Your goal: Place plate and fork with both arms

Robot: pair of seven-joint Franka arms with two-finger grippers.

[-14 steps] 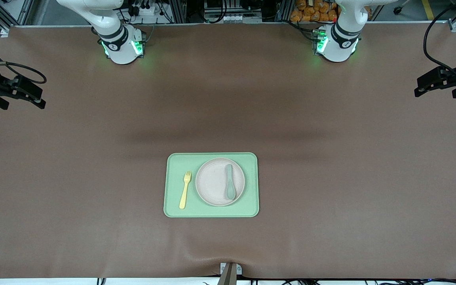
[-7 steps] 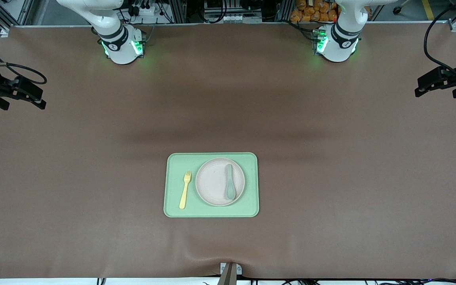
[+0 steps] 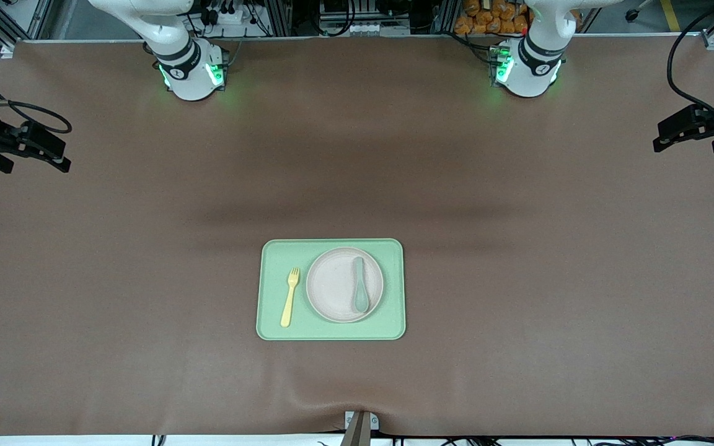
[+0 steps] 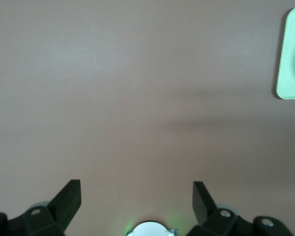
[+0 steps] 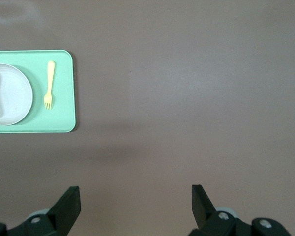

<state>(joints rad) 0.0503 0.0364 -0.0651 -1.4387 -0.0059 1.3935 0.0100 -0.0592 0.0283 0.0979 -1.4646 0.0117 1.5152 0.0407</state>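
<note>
Front view: the pale plate (image 3: 344,285) sits on the green tray (image 3: 331,328), a teal spoon (image 3: 359,285) on it; the yellow fork (image 3: 289,297) lies beside the plate, toward the right arm's end. Both are already placed as the task wants.

Left wrist view: the left gripper (image 4: 136,199) is spread wide, holding nothing, over bare table.

Right wrist view: the right gripper (image 5: 136,200) likewise. Both arms wait; no further move seems called for.
</note>
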